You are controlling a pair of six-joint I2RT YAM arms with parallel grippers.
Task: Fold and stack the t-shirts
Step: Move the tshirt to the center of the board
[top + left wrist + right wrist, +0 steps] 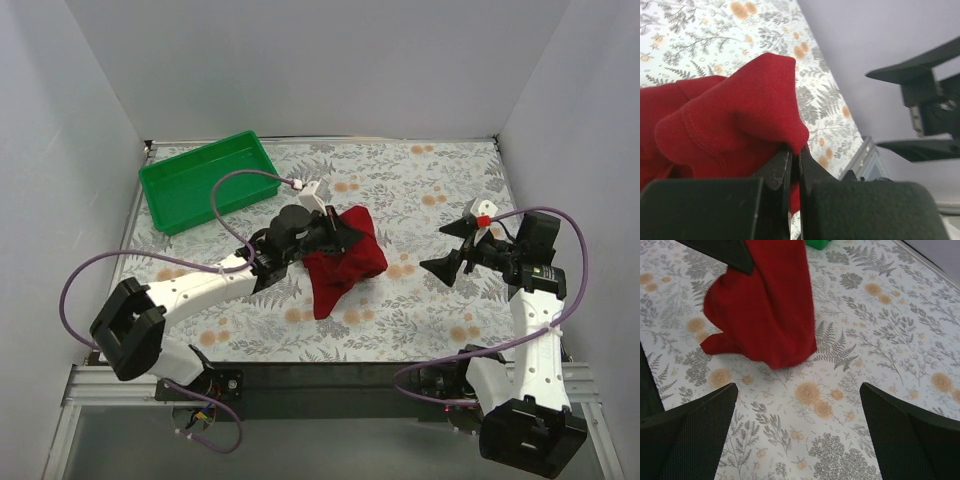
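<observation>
Bunched dark red t-shirt (347, 262) in left gripper (338, 233) (right gripper (446, 248) apart, jaws wide); green tray (190, 186) at far left

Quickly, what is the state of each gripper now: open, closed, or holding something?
Left gripper: closed, holding a fold of the red t-shirt.
Right gripper: open, holding nothing.

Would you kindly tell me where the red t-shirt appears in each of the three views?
Top external: t-shirt near the centre, bunched, in the left gripper.
Left wrist: t-shirt fills the left, pinched at bottom centre.
Right wrist: t-shirt upper left of centre.
Shared landmark: floral table cover, seen in all three.
</observation>
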